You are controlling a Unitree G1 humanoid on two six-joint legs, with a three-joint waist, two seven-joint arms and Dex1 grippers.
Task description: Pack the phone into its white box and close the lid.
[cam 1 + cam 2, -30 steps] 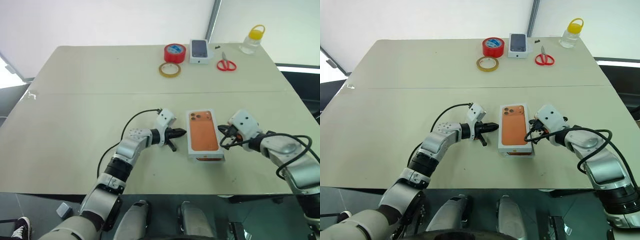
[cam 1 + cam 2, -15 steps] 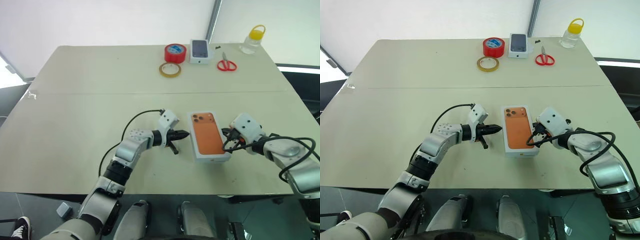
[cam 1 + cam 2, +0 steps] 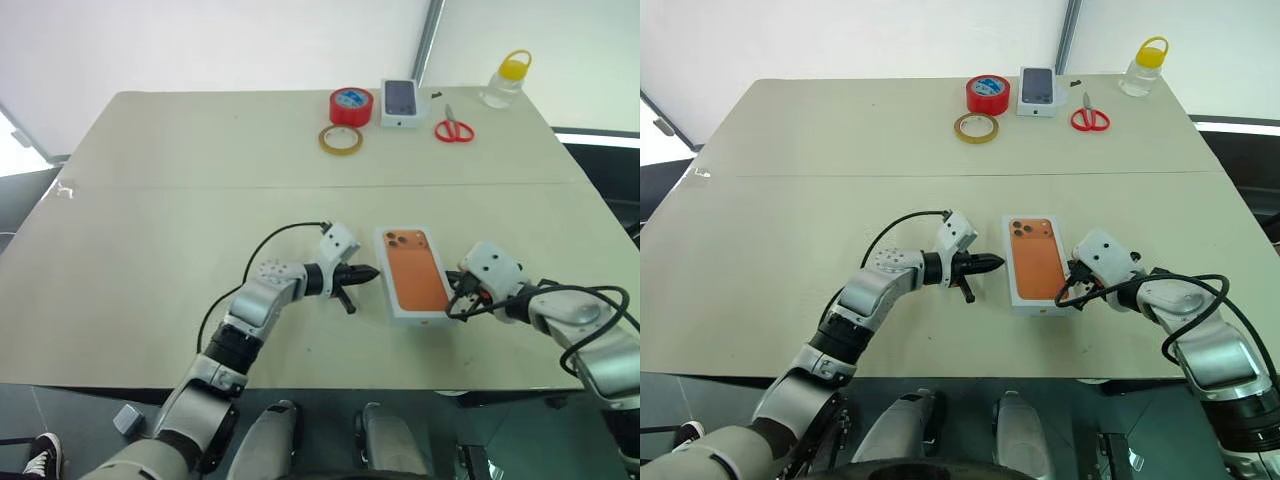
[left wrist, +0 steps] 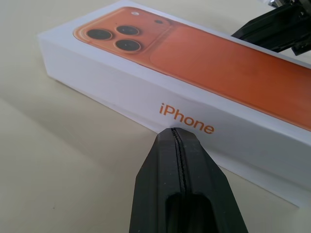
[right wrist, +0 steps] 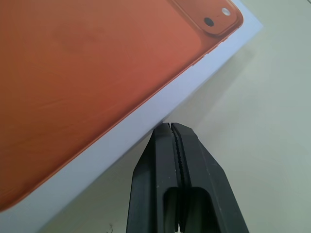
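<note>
White box [image 3: 413, 283] has swung since a second ago, near end toward right gripper [image 3: 457, 291]; it's closed, orange phone print on the smooth cardboard lid, on the matte beige table [image 3: 150, 230]. Left gripper [image 3: 368, 272] shut, empty, just beside box; right likewise.

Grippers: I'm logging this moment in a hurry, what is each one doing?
Left gripper: closed, holding nothing, tips by the white box.
Right gripper: closed, holding nothing, tips at the box's opposite side.
</note>
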